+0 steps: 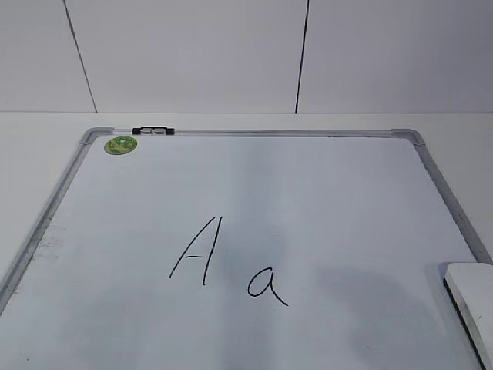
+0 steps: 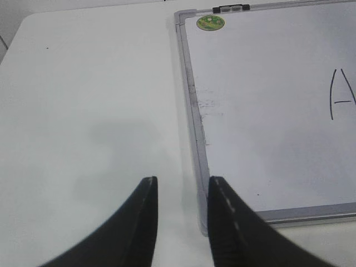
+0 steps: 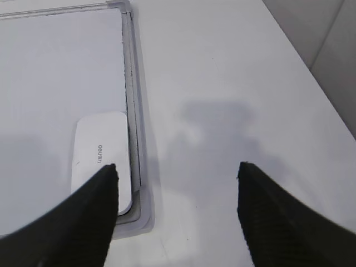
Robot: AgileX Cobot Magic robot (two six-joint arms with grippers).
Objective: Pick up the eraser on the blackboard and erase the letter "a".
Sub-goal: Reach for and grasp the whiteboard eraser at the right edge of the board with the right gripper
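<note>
The blackboard (image 1: 254,193), a white board with a grey frame and a green sticker (image 1: 121,144), lies flat on the table. A tall capital "A" (image 1: 196,250) and the small letter "a" (image 1: 267,287) are written in black near its middle. The eraser (image 1: 471,297), white with a black base, lies on the board's near right corner; it also shows in the right wrist view (image 3: 101,153). My right gripper (image 3: 177,172) is open and empty above the table, just right of the eraser. My left gripper (image 2: 182,186) is open and empty over the board's near left corner (image 2: 203,219). Neither gripper shows in the exterior view.
A small black clip (image 1: 152,131) sits on the board's far frame edge. The board rests on a white table (image 2: 94,111) with a white panelled wall (image 1: 246,54) behind. Faint smudges mark the board's left edge (image 2: 207,105).
</note>
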